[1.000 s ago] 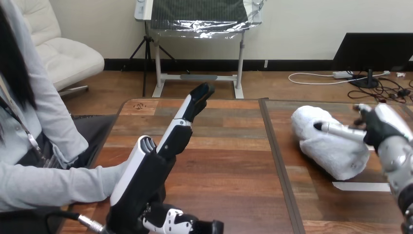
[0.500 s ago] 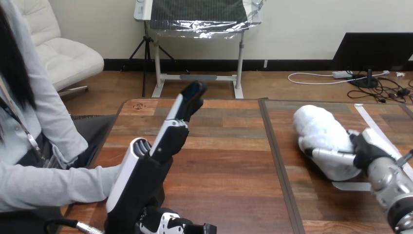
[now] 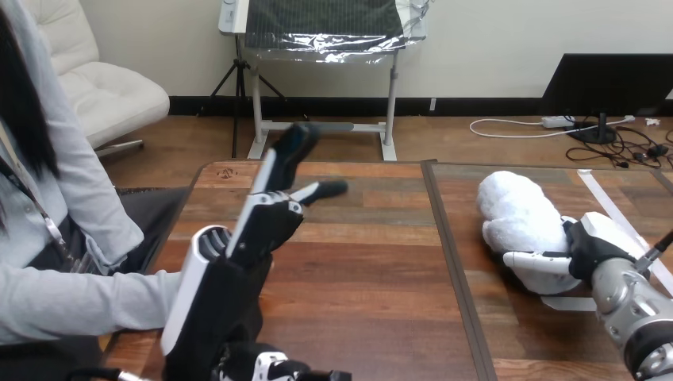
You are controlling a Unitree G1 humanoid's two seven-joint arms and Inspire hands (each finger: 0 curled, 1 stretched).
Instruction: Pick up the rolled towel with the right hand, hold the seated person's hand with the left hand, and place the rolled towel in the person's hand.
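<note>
Towel [image 3: 520, 210] lay on right half of table [image 3: 373, 262], long axis running far-left to near-right. R hand [image 3: 591, 242] rested against its near end, fingers [image 3: 536, 260] open, not yet closed on it. L hand [image 3: 266, 226] stood raised over table's left side, fingers straight, open, holding nothing.

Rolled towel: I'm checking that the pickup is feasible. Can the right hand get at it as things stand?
Probably yes. The right hand lies against the near end of the rolled towel, and nothing on the table stands between them.
</note>
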